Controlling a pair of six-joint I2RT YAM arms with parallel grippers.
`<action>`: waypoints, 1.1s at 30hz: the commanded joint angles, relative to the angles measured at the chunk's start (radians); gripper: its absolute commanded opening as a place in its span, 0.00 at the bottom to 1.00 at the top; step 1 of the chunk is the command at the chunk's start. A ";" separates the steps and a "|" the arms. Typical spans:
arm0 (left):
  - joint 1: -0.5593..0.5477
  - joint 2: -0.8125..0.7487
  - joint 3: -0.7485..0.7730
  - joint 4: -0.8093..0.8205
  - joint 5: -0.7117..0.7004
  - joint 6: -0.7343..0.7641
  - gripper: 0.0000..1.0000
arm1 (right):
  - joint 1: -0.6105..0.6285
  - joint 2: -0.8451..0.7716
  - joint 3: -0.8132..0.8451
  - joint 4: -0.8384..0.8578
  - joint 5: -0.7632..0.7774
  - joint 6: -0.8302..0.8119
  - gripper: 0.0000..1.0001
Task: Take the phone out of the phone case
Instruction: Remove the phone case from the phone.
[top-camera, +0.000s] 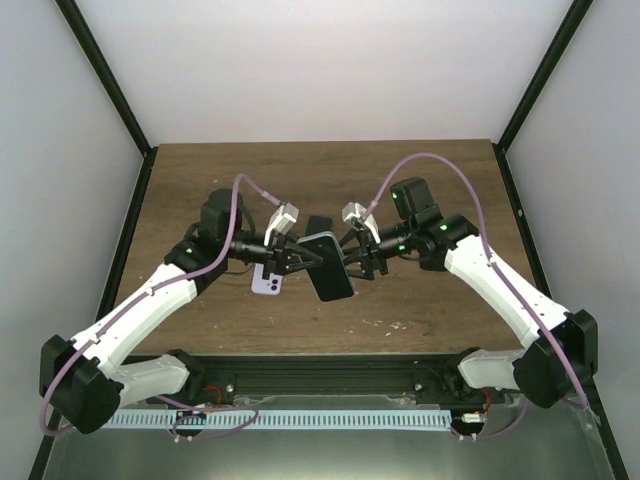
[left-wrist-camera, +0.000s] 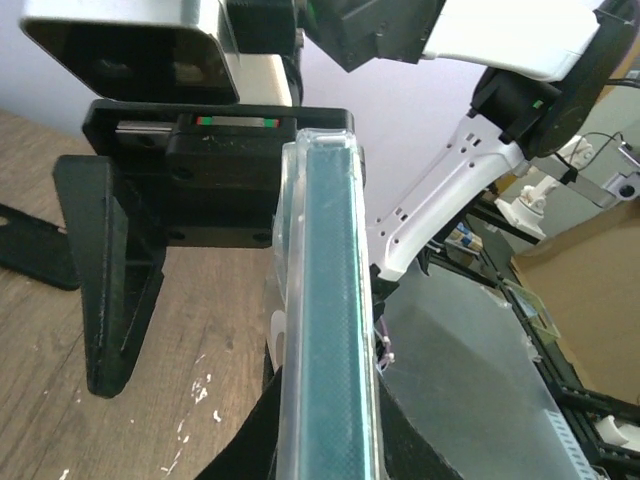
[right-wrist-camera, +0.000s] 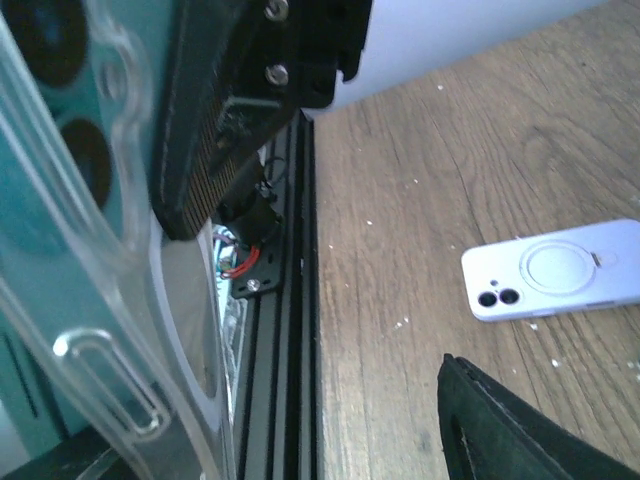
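Observation:
A teal phone in a clear case (top-camera: 328, 265) is held off the table between the two arms. In the left wrist view it stands edge-on (left-wrist-camera: 325, 330). My left gripper (top-camera: 300, 258) is shut on its near end, with a black finger on each side (left-wrist-camera: 325, 445). My right gripper (top-camera: 352, 258) is open at the far end. One of its fingers (left-wrist-camera: 100, 290) stands well off the case. In the right wrist view the clear case with camera holes (right-wrist-camera: 70, 230) fills the left. My own right finger (right-wrist-camera: 520, 430) is far from it and the other finger shows at the top, right by the case.
A lavender cased phone (top-camera: 268, 283) lies flat on the wooden table under the left gripper and shows back up in the right wrist view (right-wrist-camera: 560, 270). A dark flat thing (left-wrist-camera: 30, 245) lies on the table. The black rail (right-wrist-camera: 290, 380) runs along the table's near edge.

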 joint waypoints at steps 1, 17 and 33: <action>-0.095 0.065 -0.025 -0.134 0.003 -0.004 0.00 | 0.029 -0.011 0.160 0.268 -0.193 0.097 0.64; -0.063 0.079 -0.013 -0.122 -0.242 -0.087 0.00 | 0.029 -0.053 -0.035 0.308 -0.255 0.196 0.16; -0.065 0.214 0.044 0.073 -1.019 -0.363 0.56 | -0.143 -0.034 -0.525 0.788 -0.043 0.654 0.01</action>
